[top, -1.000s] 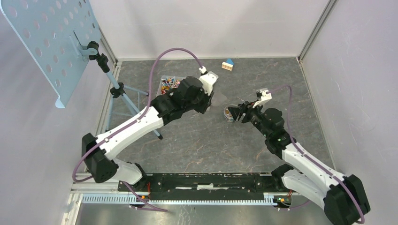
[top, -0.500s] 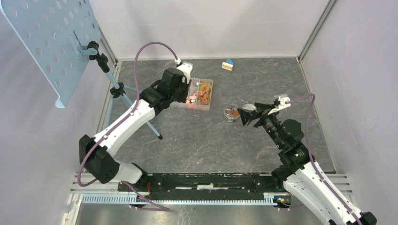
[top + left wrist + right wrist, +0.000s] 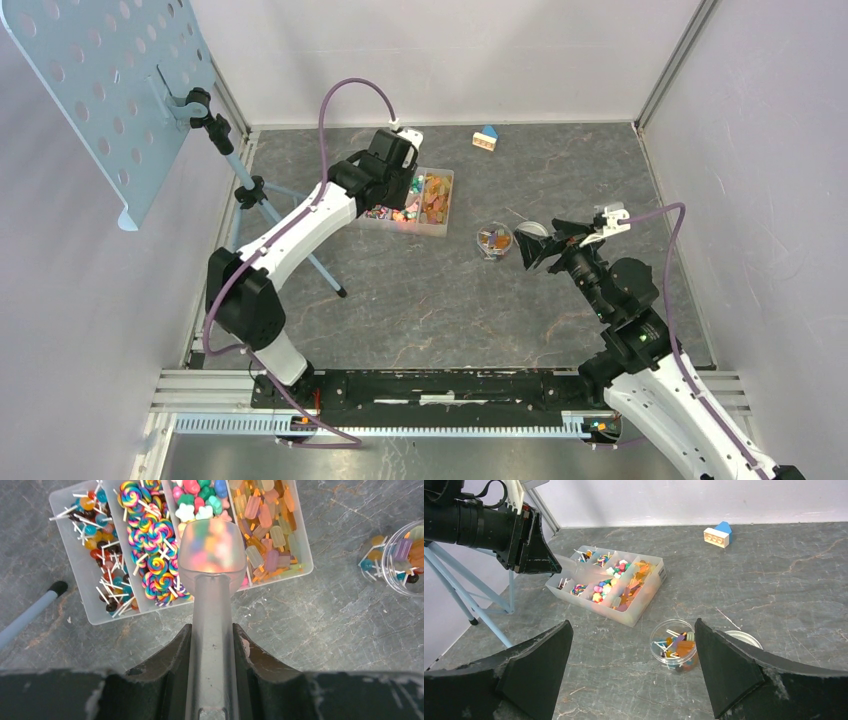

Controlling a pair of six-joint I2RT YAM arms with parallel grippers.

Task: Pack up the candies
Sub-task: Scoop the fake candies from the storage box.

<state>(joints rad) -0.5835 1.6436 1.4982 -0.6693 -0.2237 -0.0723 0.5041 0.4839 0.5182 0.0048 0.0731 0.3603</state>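
**Two grippers, one sorting tray, one part-filled jar**

1. Pale-blue perforated metal panel (image 3: 100,90), far left. It is clamped to a blue-legged tripod (image 3: 262,195) that stands on the grey marbled table (image 3: 420,310).
2. Left gripper (image 3: 212,630). It is clamped tight on the handle of a translucent plastic scoop (image 3: 212,550). The scoop bowl hangs over the tray's near side, above the third compartment from the left in the wrist view. Colours show through the bowl, but it cannot be told whether sweets lie in it.
3. Clear plastic tray with four long compartments (image 3: 646,602), left of centre, on the far half of the table. It holds most of the candies (image 3: 150,545), one kind per compartment:
   - ball lollipops on white sticks
   - rainbow swirl lollipops
   - small mixed-colour shapes
   - amber-orange ice-lolly shapes
4. Small blue-roofed plastic toy-brick house (image 3: 486,138), near the far wall, apart from the tray.
5. Small round clear plastic jar (image 3: 654,642), upright and uncapped, near the tray's near right corner. A shallow heap of mixed candies lies inside.
6. Round clear lid (image 3: 744,639), flat on the table just right of the jar.
7. Right gripper (image 3: 632,624). Its jaws are spread fully wide with nothing between them. It hangs above the table just right of the jar, apart from it.
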